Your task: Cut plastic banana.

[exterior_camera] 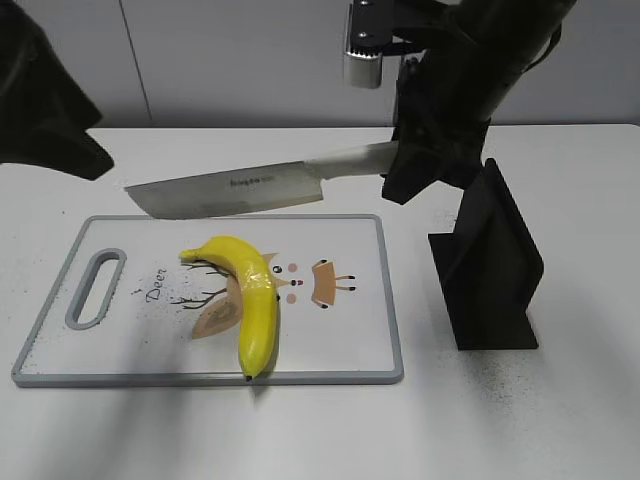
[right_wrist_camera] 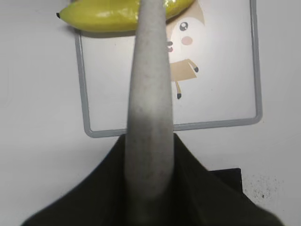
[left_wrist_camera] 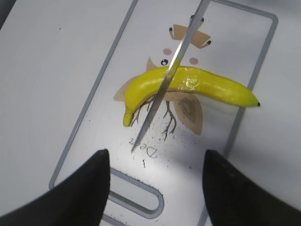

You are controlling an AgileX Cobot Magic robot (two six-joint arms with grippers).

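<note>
The yellow plastic banana (exterior_camera: 250,295) lies whole on the white cutting board (exterior_camera: 350,350), over the deer print. It also shows in the left wrist view (left_wrist_camera: 207,87) and at the top of the right wrist view (right_wrist_camera: 103,15). My right gripper (exterior_camera: 415,160) is shut on the grey handle of a cleaver knife (exterior_camera: 230,190), held in the air above the board's far edge, blade pointing left. The handle (right_wrist_camera: 149,108) fills the right wrist view. The blade (left_wrist_camera: 164,84) crosses over the banana in the left wrist view. My left gripper (left_wrist_camera: 155,188) is open and empty, high above the board's handle slot.
A black knife stand (exterior_camera: 490,265) stands on the table right of the board. The board's grey-rimmed handle slot (exterior_camera: 95,290) is at its left end. White table all around.
</note>
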